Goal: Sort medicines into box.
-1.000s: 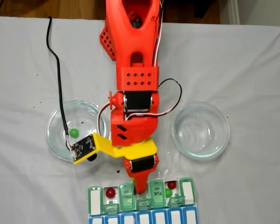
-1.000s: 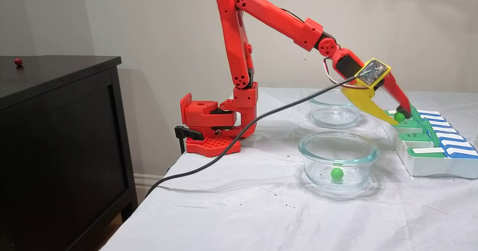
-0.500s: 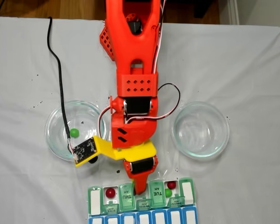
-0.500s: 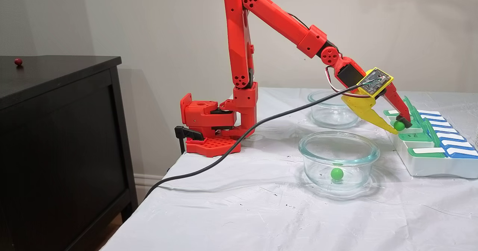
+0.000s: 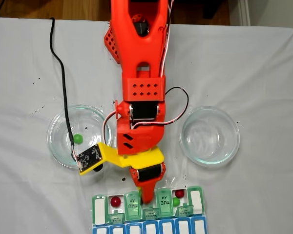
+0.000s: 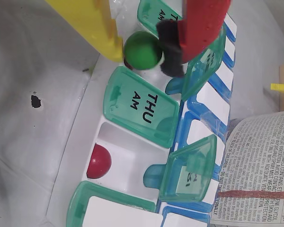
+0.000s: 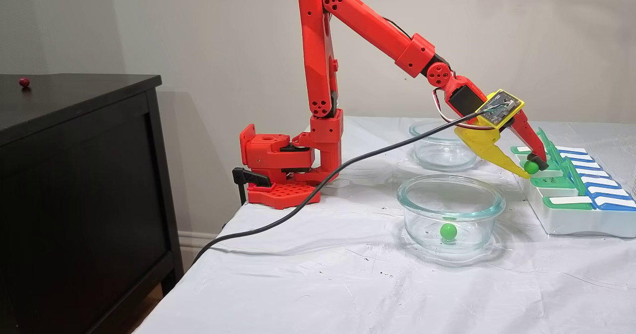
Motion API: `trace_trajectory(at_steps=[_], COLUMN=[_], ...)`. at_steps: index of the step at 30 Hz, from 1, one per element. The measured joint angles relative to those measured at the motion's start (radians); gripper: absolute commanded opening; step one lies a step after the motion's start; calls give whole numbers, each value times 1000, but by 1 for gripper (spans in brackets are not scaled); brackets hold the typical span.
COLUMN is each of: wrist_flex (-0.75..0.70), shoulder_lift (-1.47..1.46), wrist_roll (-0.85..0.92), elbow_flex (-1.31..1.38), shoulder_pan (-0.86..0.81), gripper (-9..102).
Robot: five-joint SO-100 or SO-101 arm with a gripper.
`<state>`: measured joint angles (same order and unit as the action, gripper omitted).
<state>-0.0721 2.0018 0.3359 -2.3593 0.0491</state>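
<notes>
While the arm reaches out over the white table cover, the scene holds the following.

Gripper: the gripper (image 6: 143, 49) is opening around a green ball (image 6: 142, 50), still between the yellow finger (image 6: 92, 23) and the black-tipped red finger (image 6: 194, 28); in a fixed view the tips (image 7: 531, 167) sit at the near edge of the pill organiser (image 7: 576, 222).

Ball between the fingers: it hangs just above the organiser's compartment next to the closed THU lid (image 6: 142, 111), as the wrist view shows; whether it touches the compartment cannot be told.

Pill organiser: directly under the gripper; a row of green lids, white compartments, and a blue row beyond.

Red ball, first: the red ball (image 6: 99, 161) lies in an open compartment, on the far side of the THU lid from the gripper.

Other filled compartments: in a fixed view, to the right of the gripper, a second red ball (image 5: 179, 193) and a green one (image 5: 176, 201).

Left glass dish: the dish (image 5: 58, 151) lies well behind the gripper, to its left in a fixed view, with one green ball (image 5: 77, 138) inside.

Right glass dish: a second dish (image 5: 210, 135), behind and to the right.

Printed paper: a sheet (image 6: 255, 170) beyond the organiser in the wrist view.
</notes>
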Motion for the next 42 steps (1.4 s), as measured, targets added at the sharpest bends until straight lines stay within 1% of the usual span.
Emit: trace_trajectory(at_steps=[3, 5, 6, 7, 8, 9, 13, 15, 18, 22, 26, 28, 34, 39, 42], wrist_flex=[2, 2, 0, -2, -6, -20, -135, -258, -494, -792, -951, -1015, -1134, -1169, -1180], shoulder_lift=[0, 0, 5, 14, 21, 37, 141, 186, 227, 267, 281, 285, 291, 354, 356], wrist_roll=[0, 0, 0, 0, 2, 9, 34, 37, 63, 140, 241, 311, 445, 528, 528], elbow_flex=[0, 0, -2, -11, -15, -20, -21, 11, 92, 213, 301, 331, 339, 339, 339], shoulder_pan=[0, 0, 0, 0, 0, 0, -6, -14, -49, -143, -250, -316, -488, -574, -620], gripper=[28, 25, 21, 15, 5, 0, 0, 0, 0, 0, 0, 0, 0, 0, 1])
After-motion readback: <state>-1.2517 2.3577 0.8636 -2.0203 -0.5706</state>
